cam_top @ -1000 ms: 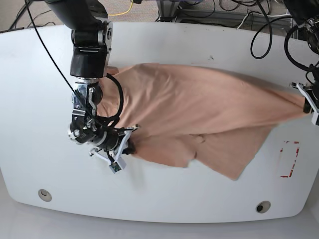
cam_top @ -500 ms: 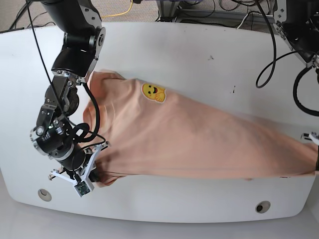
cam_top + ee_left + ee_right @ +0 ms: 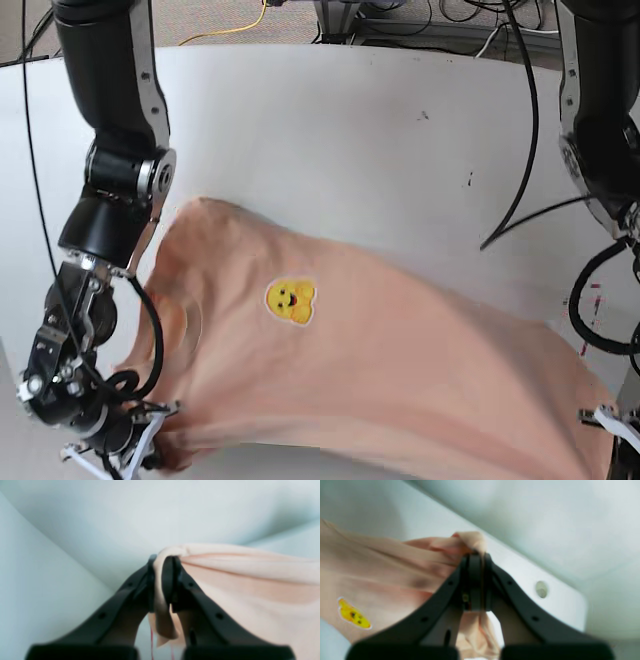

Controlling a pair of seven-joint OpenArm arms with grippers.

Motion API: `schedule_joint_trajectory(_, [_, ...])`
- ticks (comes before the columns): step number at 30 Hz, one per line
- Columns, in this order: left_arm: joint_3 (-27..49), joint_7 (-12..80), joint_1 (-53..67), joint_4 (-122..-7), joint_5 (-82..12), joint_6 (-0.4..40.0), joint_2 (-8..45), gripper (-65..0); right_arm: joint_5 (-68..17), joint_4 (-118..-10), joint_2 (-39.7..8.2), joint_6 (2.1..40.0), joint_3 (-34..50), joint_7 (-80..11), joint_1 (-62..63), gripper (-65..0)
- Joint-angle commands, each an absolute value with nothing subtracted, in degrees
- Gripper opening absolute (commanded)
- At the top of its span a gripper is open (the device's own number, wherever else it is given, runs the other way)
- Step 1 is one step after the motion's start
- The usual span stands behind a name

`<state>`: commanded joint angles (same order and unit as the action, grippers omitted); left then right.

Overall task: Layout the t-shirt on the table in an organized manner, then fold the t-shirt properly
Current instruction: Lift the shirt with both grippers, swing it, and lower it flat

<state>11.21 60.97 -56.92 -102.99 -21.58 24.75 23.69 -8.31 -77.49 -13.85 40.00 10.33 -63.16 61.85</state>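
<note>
— Any writing or brand to read on it?

— None legible. The only marking is a yellow smiley print (image 3: 290, 301) with a pale outline, left of centre in the base view, on the chest of the t-shirt (image 3: 400, 380). It shows again at the lower left of the right wrist view, blurred.

— And the cloth itself?

— Soft peach-tan fabric, pulled into long shallow folds running from the lower left to the lower right of the base view, spread over the near part of the glossy white bench (image 3: 330, 140). A small round hole (image 3: 541, 589) sits in the bench near its rounded corner, at the right of the right wrist view.

— How do the pincers stand?

— At the lower left of the base view, the right pincer (image 3: 476, 562) has its matte black jaws pressed narrow on a bunched corner of the shirt, cloth puckering above the tips. At the lower right, the left pincer (image 3: 162, 565) is likewise clamped on a fold, a strip of fabric pinched between the jaws and hanging below them.
</note>
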Motion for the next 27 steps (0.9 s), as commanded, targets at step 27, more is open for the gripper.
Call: schedule_joint_trajectory(27, [6.5, 59.3, -59.9, -99.4, -22.2, 24.9, 22.5, -65.0, -8.5, -98.2, -20.7, 40.0, 9.8, -76.9, 58.6, -65.0])
